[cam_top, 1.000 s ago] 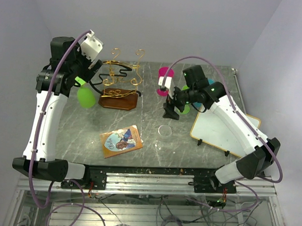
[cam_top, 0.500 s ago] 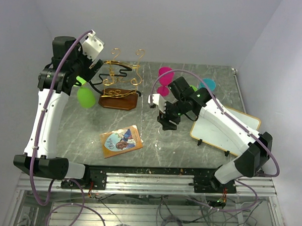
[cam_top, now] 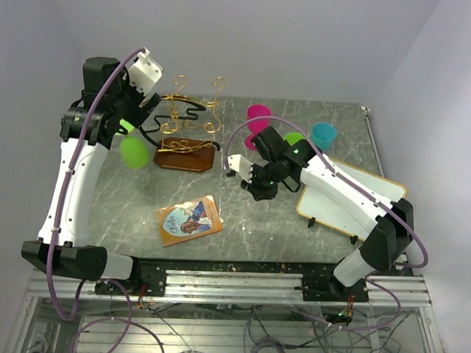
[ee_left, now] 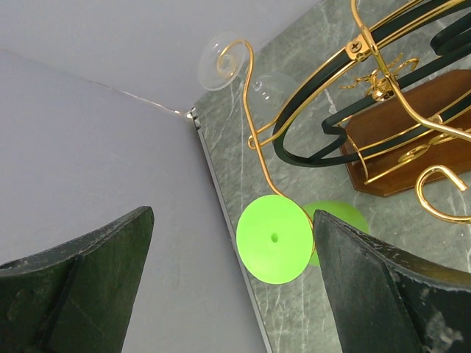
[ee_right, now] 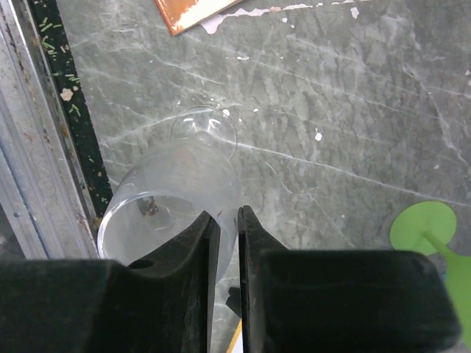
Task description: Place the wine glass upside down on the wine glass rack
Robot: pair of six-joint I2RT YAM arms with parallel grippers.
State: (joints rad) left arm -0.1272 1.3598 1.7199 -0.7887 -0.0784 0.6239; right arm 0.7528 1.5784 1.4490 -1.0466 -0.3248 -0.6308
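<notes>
The clear wine glass is out in the middle of the table, well apart from the rack at the back left. Its mouth faces the right wrist camera and its small round foot shows beyond the bowl. The right gripper has its fingers pressed nearly together on the glass, apparently nipping the bowl's wall near the rim (whether the foot rests on the marble or hangs just off it, I cannot tell). That thin hold on smooth glass is the main worry: the glass has to be turned over before it can hang, and a roll of the wrist could let it pivot or slide out of the pinch. The gold wire arms leave narrow slots, so a foot brought in crooked could strike a scroll tip and rock the stand. One arm on the rack's left already carries a green glass hanging bowl-down. The left gripper, fingers spread wide and empty, hovers just beside it, so that side is crowded. A pink glass stands near the right forearm's likely path. The right arm reaches low and leftward across the table, elbow bent; the left arm stands tall, wrist tipped toward the rack.
</notes>
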